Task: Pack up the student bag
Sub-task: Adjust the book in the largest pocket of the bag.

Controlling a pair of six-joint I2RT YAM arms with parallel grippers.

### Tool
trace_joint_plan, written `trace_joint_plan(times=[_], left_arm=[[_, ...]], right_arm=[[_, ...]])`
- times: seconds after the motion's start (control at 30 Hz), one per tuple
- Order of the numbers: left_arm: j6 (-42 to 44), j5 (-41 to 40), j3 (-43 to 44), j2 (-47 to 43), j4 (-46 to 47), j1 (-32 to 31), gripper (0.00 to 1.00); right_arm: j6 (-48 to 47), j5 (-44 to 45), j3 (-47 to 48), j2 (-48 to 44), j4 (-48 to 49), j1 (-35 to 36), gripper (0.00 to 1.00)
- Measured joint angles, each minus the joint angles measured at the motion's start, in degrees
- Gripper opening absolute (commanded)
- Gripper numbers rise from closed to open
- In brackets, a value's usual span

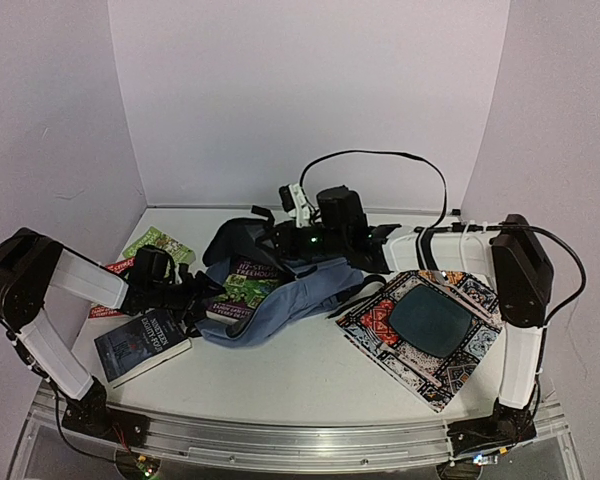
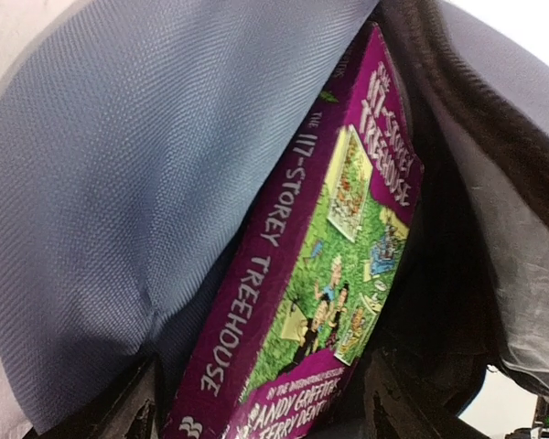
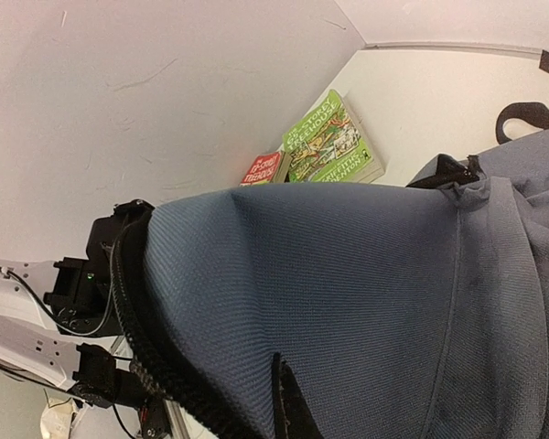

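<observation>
Left gripper [image 1: 202, 297], jaws apart astride near end of purple book [image 2: 320, 302], grip uncertain; its long axis runs straight ahead into mouth of student bag [image 2: 119, 183].

Left end effector [image 1: 202, 295] spread wide; right end effector [image 1: 302, 250] clamped.

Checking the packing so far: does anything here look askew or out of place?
Yes. The purple Treehouse book sits tilted in the mouth of the student bag, only partly in, one end sticking out. A dark book lies unpacked on the table.
</observation>
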Motion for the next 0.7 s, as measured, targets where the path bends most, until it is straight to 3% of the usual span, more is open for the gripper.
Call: trace_joint_plan(times=[0.23, 0.33, 0.7], left_arm=[[0.79, 0.05, 2.24, 1.42, -4.46, -0.99, 0.15], [3.36, 0.97, 4.22, 0.61, -5.46, -1.61, 0.01], [12.75, 0.11, 12.15, -0.18, -8.11, -1.87, 0.01]], right_arm=[[0.25, -0.35, 0.0, 0.39, 0.52, 0.62, 0.0], [0.23, -0.73, 0.0, 0.41, 0.68, 1.05, 0.0], [-0.02, -2.75, 0.23, 0.44, 0.7, 2.54, 0.0]])
